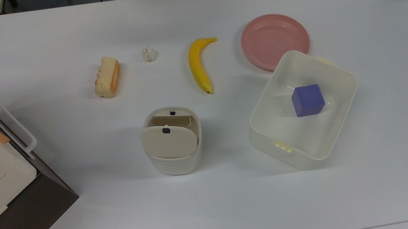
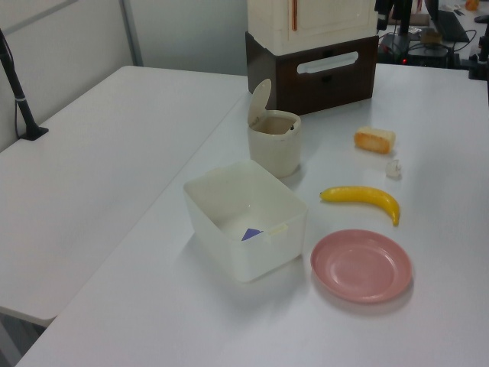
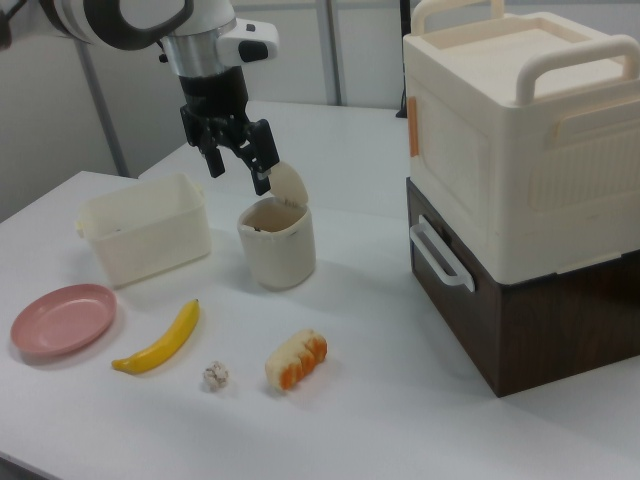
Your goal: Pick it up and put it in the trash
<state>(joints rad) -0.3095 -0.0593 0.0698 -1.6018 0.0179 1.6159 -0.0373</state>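
A wide white table [image 1: 311, 201] takes up most of the room, matte and evenly lit from overhead, with soft shadows under whatever stands on it. In the left view a second white table [image 2: 84, 199] butts against it on the left view's left, a black clamp pole [image 2: 17, 88] fixed near its far edge, and pale grey wall panels [image 2: 69, 38] rise behind. At the far right of the left view sits a dark desk cluttered with equipment [image 2: 435, 34]
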